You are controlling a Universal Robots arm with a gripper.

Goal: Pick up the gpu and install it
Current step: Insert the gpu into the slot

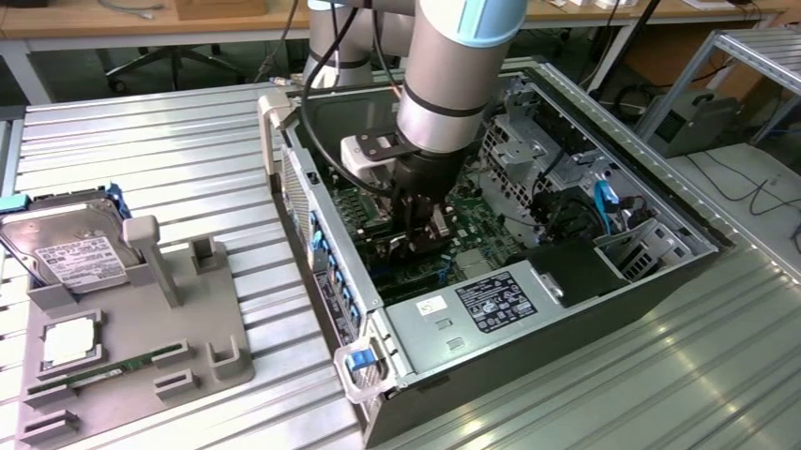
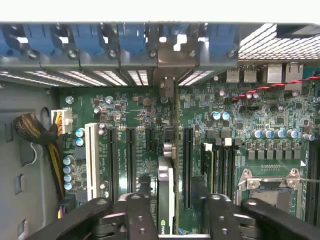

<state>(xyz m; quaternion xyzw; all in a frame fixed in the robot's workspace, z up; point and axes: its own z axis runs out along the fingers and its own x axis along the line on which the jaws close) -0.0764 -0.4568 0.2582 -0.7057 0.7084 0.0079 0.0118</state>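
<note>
In the exterior view, the pincer (image 1: 423, 228) reaches into the open computer case (image 1: 651, 211) on the tabletop (image 1: 150, 141). In the wrist view, the gpu (image 2: 167, 195) stands edgewise on the motherboard (image 2: 240, 115) between the fingers (image 2: 137, 212), which are apart, not touching it.

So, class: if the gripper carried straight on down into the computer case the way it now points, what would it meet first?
Most likely the gpu, standing on edge between the open fingers of the gripper, directly over the green motherboard. Whether it is fully seated is unclear.
</note>
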